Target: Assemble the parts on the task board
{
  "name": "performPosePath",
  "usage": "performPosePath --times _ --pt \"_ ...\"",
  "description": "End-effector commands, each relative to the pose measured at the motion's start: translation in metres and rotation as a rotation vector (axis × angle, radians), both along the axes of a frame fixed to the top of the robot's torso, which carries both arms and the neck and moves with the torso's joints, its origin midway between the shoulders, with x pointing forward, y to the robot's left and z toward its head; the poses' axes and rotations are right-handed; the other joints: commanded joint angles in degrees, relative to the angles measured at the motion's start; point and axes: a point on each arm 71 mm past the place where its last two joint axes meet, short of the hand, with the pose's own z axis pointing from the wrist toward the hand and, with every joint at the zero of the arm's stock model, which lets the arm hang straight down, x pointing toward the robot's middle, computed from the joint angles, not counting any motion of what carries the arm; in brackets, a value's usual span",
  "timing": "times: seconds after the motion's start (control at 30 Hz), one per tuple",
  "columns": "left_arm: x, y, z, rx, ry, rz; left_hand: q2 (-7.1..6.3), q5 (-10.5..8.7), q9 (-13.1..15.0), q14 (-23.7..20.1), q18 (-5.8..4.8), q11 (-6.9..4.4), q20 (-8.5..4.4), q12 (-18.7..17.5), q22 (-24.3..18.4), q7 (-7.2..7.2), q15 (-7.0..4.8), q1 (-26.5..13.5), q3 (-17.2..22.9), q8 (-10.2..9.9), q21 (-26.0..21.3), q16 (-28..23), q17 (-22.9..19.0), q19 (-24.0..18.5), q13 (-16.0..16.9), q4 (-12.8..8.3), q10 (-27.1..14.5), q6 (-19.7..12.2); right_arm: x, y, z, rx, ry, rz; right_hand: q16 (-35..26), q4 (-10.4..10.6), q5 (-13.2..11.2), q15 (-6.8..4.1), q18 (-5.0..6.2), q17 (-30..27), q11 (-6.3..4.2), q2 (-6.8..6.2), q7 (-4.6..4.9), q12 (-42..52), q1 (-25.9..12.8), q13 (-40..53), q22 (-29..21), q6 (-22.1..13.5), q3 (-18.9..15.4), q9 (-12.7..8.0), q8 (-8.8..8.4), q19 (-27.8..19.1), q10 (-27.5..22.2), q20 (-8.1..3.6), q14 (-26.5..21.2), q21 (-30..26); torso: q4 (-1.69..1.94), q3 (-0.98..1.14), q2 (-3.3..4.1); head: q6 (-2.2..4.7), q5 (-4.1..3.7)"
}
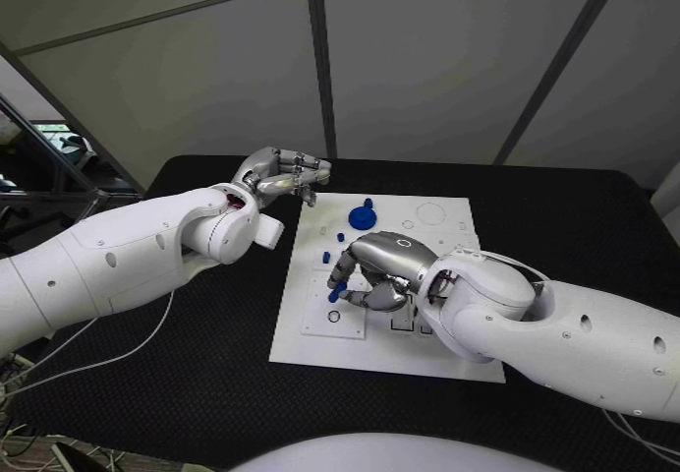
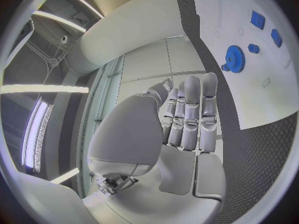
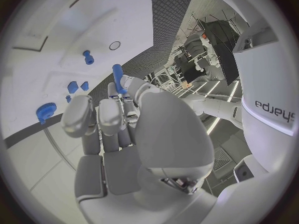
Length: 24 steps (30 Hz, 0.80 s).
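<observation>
Task board: white plate (image 1: 425,354) lying flat in the middle of the black table (image 1: 185,383); outlines and small holes marked on its surface
Right hand: hand (image 1: 380,264) is raised well above the middle of the board, palm down; its fingers are curled around a blue peg (image 3: 117,77), which stands out past the fingertips in the right wrist view; in the head view the blue tip of that peg (image 1: 337,293) shows under the hand, near the board's left side
Left hand: hand (image 1: 279,175) is raised beyond the board's far left corner, over the table; fingers bent inward and lying side by side (image 2: 190,115), nothing grasped between them
Blue gear: toothed wheel (image 1: 362,213) lies on the far part of the board, apart from both hands
Other parts: small blue pieces (image 1: 340,236) lie on the board between the gear and the right hand; two blue blocks (image 3: 77,86) sit just beside each other; a short blue pin (image 3: 87,57) stands alone near a ring-shaped hole (image 3: 114,45)
</observation>
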Motion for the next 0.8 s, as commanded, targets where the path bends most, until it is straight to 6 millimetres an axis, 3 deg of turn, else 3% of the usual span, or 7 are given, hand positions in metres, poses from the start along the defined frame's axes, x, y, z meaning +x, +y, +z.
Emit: performPosePath --times 0.03,0.3,0.8 --pt "0.000 -0.002 0.002 -0.008 -0.006 -0.012 0.36 0.29 -0.03 -0.08 -0.16 0.08 -0.15 0.34 -0.10 -0.01 0.35 -0.03 0.37 0.02 -0.31 -0.25 -0.07 0.34 0.09 -0.01 -0.41 -0.29 -0.002 0.003 -0.005 0.011 0.008 0.032 0.27 -0.09 0.21 -0.24 -0.68 0.09 -1.34 -0.09 0.42 0.00 -0.43 0.10 0.08 0.12 0.18 0.08 0.00 0.40 1.74 -0.17 0.18 0.36 -0.03 0.10 -0.06 -0.30 0.25" --pt "0.000 -0.002 0.002 -0.008 -0.004 -0.016 0.37 0.29 -0.03 -0.07 -0.16 0.08 -0.15 0.38 -0.11 -0.01 0.35 -0.03 0.39 0.03 -0.33 -0.25 -0.06 0.35 0.10 -0.02 -0.43 -0.30 -0.006 0.004 -0.018 -0.024 0.013 0.041 0.32 -0.14 0.24 -0.23 -0.68 0.17 -1.33 -0.12 0.43 -0.03 -0.44 0.11 0.10 0.10 0.20 0.07 -0.01 0.40 1.74 -0.17 0.20 0.38 -0.03 0.14 -0.06 -0.52 0.37" --pt "0.001 -0.002 0.001 -0.008 0.000 -0.018 0.37 0.29 -0.03 -0.07 -0.16 0.08 -0.15 0.38 -0.11 -0.01 0.35 -0.03 0.39 0.03 -0.33 -0.25 -0.06 0.35 0.10 -0.02 -0.43 -0.30 -0.006 0.003 -0.025 -0.089 -0.008 0.035 0.36 -0.17 0.27 -0.22 -0.69 0.24 -1.31 -0.16 0.46 -0.08 -0.49 0.12 0.15 0.07 0.20 0.07 -0.02 0.42 1.74 -0.18 0.21 0.41 0.00 0.11 -0.04 -0.73 0.34"
